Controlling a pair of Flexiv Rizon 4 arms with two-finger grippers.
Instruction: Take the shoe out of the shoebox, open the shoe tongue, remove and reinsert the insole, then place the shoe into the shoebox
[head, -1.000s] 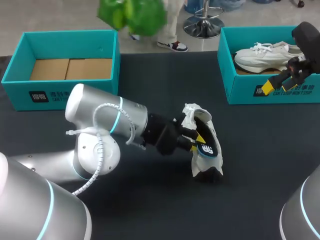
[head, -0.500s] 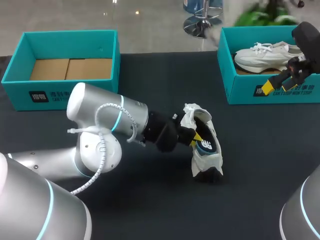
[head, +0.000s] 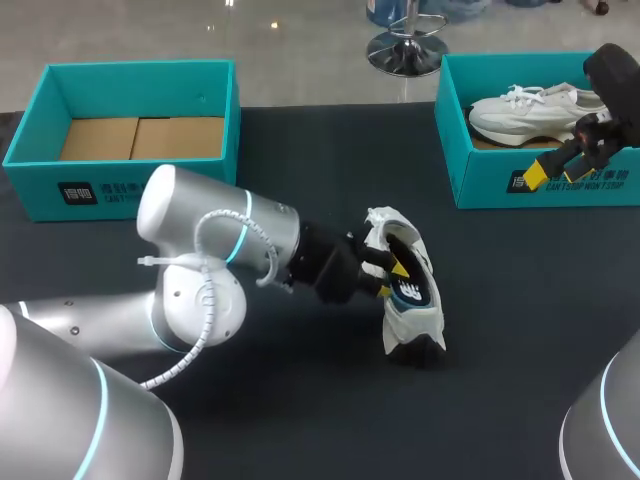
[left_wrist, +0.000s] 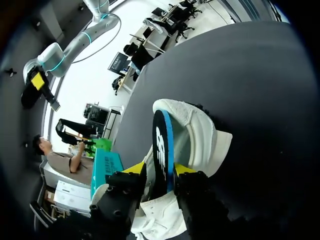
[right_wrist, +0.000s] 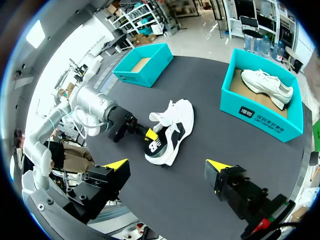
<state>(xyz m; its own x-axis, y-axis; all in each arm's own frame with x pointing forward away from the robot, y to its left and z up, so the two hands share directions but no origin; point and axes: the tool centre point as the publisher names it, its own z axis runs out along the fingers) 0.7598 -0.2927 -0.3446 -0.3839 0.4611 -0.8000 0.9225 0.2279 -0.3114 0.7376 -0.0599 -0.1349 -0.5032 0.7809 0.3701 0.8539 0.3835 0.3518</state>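
The left gripper (left_wrist: 159, 170) pinched the insole (left_wrist: 161, 140) inside the white shoe (left_wrist: 202, 131); the right gripper (head: 553, 172) hung spread wide, holding nothing.

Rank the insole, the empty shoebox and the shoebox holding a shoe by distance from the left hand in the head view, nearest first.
1. Insole, held in the left hand, mid-table.
2. Shoebox holding a shoe, back right.
3. Empty shoebox, back left, farthest.
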